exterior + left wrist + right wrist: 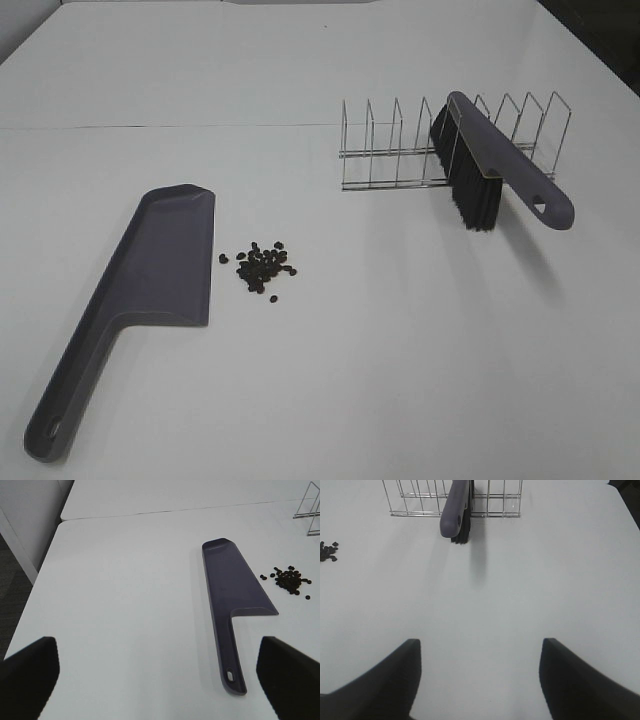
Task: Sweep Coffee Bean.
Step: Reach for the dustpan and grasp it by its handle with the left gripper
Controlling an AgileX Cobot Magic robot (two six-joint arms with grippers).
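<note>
A small cluster of dark coffee beans [262, 266] lies on the white table just right of a grey-purple dustpan [160, 270]. The pan lies flat, its handle toward the front left. The beans [289, 580] and pan [230, 590] also show in the left wrist view. A grey-purple brush [500, 165] with black bristles leans in a wire rack [400, 150] at the back right. My left gripper [160, 680] is open and empty, short of the pan's handle end. My right gripper [480, 680] is open and empty, well short of the brush [456, 510]. Neither gripper shows in the high view.
A table seam [150, 126] runs across the back. The left wrist view shows the table's left edge [35, 585] with dark floor beyond. A few beans [327, 551] show at the edge of the right wrist view.
</note>
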